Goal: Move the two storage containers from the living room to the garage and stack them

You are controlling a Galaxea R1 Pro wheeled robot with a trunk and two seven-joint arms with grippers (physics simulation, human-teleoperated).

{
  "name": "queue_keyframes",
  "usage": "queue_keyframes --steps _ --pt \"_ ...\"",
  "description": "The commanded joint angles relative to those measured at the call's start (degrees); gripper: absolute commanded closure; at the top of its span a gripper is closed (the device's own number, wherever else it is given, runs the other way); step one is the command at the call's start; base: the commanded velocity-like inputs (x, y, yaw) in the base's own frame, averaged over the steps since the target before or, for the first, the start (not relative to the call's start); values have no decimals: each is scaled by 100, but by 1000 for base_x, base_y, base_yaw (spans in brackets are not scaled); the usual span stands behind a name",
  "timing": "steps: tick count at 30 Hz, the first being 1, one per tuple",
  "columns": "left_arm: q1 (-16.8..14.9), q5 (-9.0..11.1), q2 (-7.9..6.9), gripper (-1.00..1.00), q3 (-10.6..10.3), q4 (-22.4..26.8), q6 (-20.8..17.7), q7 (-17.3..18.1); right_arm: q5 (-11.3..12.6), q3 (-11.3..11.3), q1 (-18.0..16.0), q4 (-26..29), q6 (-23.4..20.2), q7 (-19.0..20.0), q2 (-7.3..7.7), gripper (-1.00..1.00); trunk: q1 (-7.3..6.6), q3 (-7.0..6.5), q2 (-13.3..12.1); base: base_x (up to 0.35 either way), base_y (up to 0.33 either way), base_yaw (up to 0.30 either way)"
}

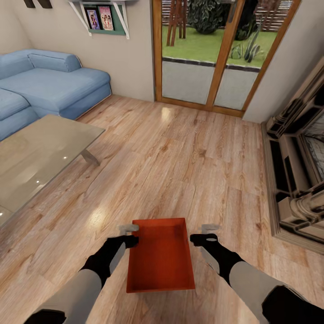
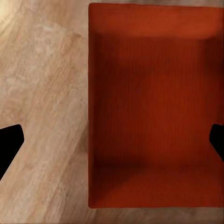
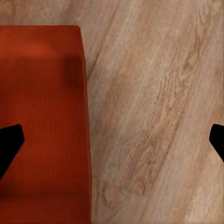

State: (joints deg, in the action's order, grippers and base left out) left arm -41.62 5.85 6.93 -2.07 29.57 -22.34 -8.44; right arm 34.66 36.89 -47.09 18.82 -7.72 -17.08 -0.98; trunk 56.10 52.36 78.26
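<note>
**A:** Where's your box? One storage container sits between your two arms, open side up, over the light wood-plank floor of the living room. You're nowhere near the garage yet.

**B:** And your claws? The left claw is at the container's left wall, the right claw just beside its right wall. In both wrist views the fingertips stand wide apart at the frame edges, one finger out over the floor and the other over the box's inside, so each claw straddles a wall, apart and clamping nothing. The box rests on the floor.

**A:** How will it handle? You should judge it light and empty, with thin, stiff walls and smooth, likely slippery faces. Take each long wall near its middle, one finger inside, one outside, and squeeze evenly; a lopsided grip could tilt it.

**B:** Keep the glass coffee table and the fireplace in mind when you turn.
</note>
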Motion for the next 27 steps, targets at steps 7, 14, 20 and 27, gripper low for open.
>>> queue_keyframes --steps 7,14,20,27 --pt "-91 -607 272 -100 -30 -745 353 -44 46 55 -46 -973 748 -32 -597 -100 0 4 2 0 0 0" --pt "-92 -669 265 -100 -45 -756 355 -50 45 54 -46 -1002 795 -15 -636 -100 0 4 2 0 0 0" --pt "-92 -646 271 -100 -34 -707 348 -52 42 55 -46 -1010 798 1 -639 -100 0 4 2 0 0 0" --pt "-92 -615 229 -100 -29 -725 358 -53 41 55 -46 -1012 798 3 -640 -100 0 4 2 0 0 0"
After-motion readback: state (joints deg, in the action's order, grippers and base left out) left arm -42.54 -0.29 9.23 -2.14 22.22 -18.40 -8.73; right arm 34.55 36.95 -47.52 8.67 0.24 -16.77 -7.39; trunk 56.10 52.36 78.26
